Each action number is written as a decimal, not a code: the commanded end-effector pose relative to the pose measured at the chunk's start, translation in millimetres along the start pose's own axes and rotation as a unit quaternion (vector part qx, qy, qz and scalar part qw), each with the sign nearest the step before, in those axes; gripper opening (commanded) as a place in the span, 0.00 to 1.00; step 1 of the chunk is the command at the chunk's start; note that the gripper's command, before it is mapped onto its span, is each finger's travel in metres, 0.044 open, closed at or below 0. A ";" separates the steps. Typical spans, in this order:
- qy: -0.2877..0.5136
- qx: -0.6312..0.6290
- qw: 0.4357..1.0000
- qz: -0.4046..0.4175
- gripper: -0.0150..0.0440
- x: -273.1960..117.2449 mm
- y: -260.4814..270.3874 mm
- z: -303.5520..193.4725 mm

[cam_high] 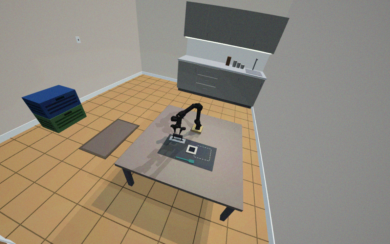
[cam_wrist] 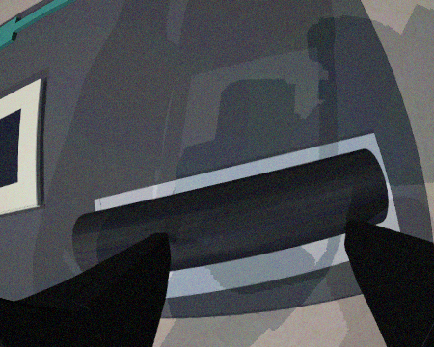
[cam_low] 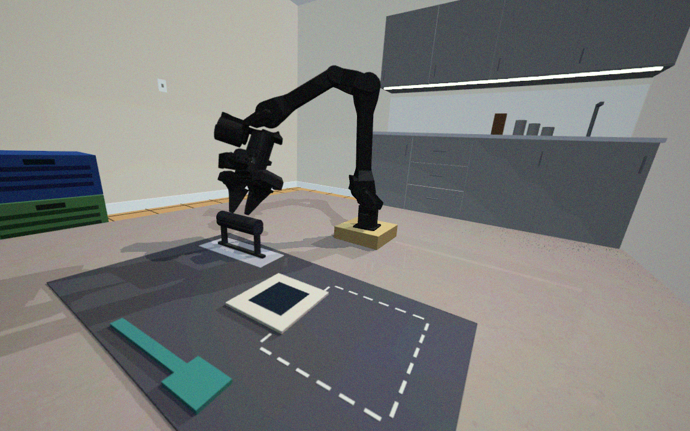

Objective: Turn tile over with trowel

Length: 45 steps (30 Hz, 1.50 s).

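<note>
Trowel (cam_high: pixel 183 141) (cam_low: pixel 267 261) (cam_wrist: pixel 188 284), probably stiff and light, rests far-left on the mat (cam_high: pixel 166 148) (cam_low: pixel 444 364) (cam_wrist: pixel 121 120); we should pinch its round handle (cam_high: pixel 177 135) (cam_low: pixel 239 221) (cam_wrist: pixel 227 207) mid-length, lest it twist. Above it, our end effector (cam_high: pixel 177 133) (cam_low: pixel 239 212) (cam_wrist: pixel 259 242) hangs spread, holding nothing.

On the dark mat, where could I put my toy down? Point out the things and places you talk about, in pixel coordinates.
Inside the dashed outline (cam_high: pixel 210 154) (cam_low: pixel 417 352), right of the white-framed tile (cam_high: pixel 187 149) (cam_low: pixel 240 302) (cam_wrist: pixel 29 183). It's crowded by the black handle (cam_high: pixel 177 136) (cam_low: pixel 239 221) (cam_wrist: pixel 236 212), with the open jaws just above.
</note>
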<state>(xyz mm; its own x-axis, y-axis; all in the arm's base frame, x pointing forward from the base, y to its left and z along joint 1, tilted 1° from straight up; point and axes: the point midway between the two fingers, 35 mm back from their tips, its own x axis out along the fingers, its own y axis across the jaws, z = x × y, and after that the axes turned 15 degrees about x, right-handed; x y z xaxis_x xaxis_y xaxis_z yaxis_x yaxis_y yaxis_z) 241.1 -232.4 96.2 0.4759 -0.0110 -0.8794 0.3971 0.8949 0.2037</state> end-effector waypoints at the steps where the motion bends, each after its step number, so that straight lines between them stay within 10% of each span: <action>1: -0.015 0.064 0.998 0.013 0.76 1.7 1.7 -4.2; 45: -0.087 0.588 0.784 0.178 0.76 0.6 17.9 -34.2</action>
<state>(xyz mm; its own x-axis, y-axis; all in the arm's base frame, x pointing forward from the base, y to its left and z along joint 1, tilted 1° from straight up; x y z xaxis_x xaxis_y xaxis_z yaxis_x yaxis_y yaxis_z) 221.2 -202.8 86.0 0.7771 -0.0113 -0.6292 0.6200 -0.1583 0.7685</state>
